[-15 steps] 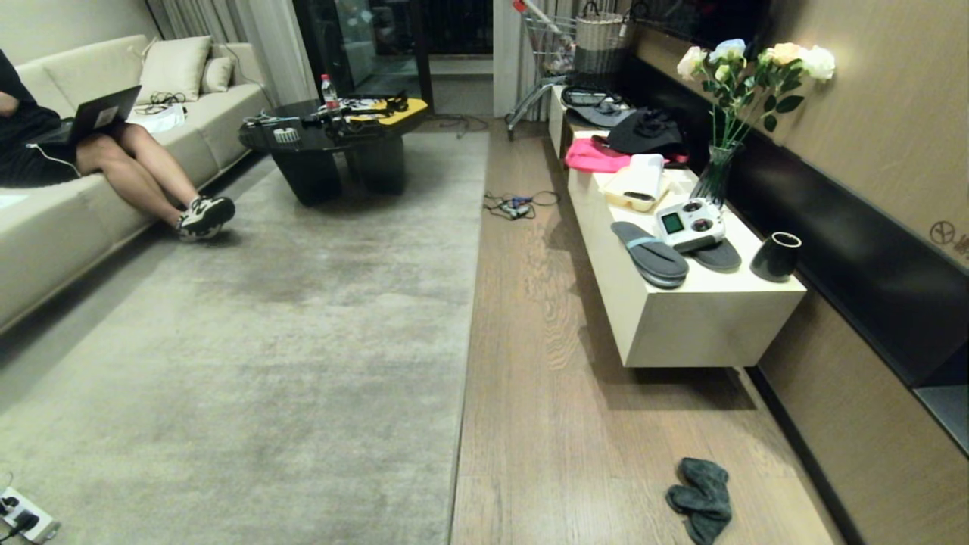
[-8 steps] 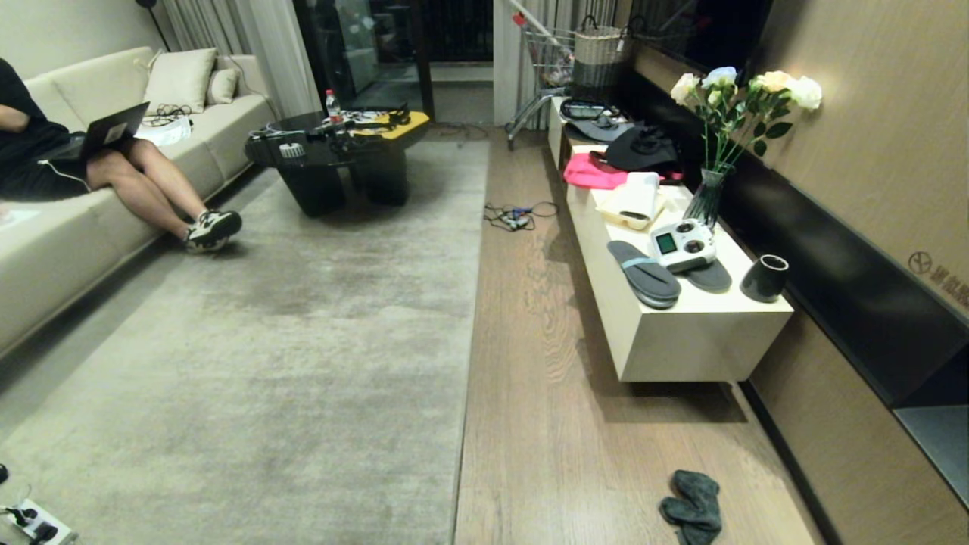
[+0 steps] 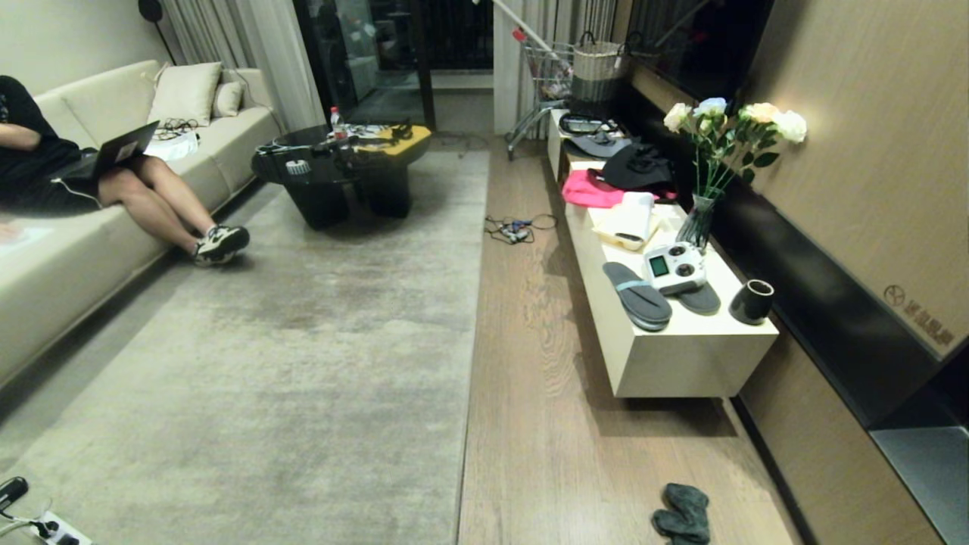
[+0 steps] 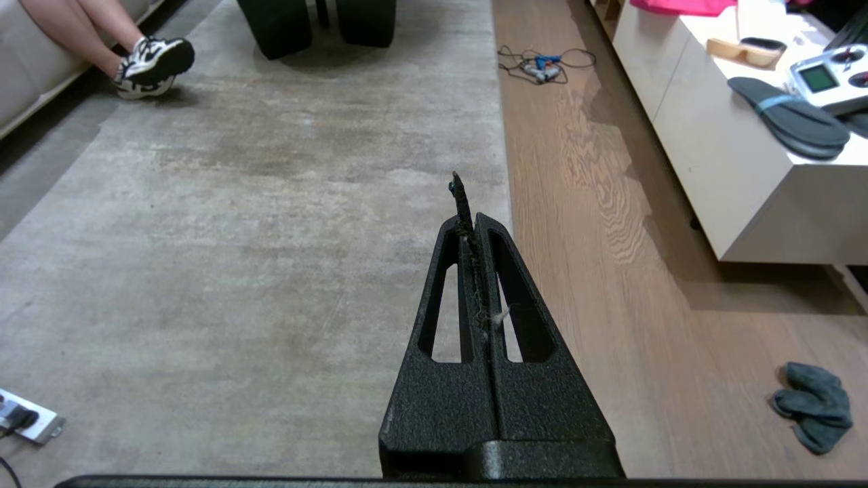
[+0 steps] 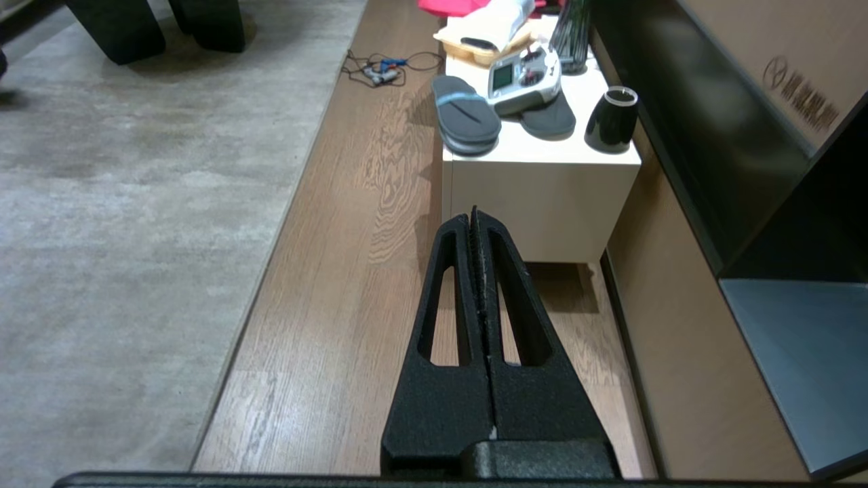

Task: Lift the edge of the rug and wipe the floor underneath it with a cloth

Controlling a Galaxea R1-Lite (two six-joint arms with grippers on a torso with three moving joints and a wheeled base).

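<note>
The rug edge [image 3: 471, 341] runs straight from near to far down the middle of the room, lying flat on the wood floor [image 3: 545, 393]. The dark grey-green cloth [image 3: 683, 516] lies crumpled on the floor at the near right, beside the wall panelling. Neither gripper shows in the head view. My left gripper [image 4: 472, 220] is shut and hangs above the rug just inside the rug edge [image 4: 503, 135], with the cloth [image 4: 812, 405] off to its side. My right gripper [image 5: 473, 217] is shut above the bare floor [image 5: 352, 305], holding nothing, between the rug edge [image 5: 268, 271] and the cabinet.
A low white cabinet [image 3: 681, 363] along the right wall carries slippers, a controller, a black cup and a vase. A cable tangle [image 3: 517, 225] lies on the floor farther off. A black coffee table [image 3: 341, 163] and a seated person's feet [image 3: 219, 244] are on the rug. A power strip [image 3: 45, 526] lies at near left.
The whole head view has shifted, with the scene sliding down the picture and more of the far room showing: the camera moved. Nothing on the floor has moved.
</note>
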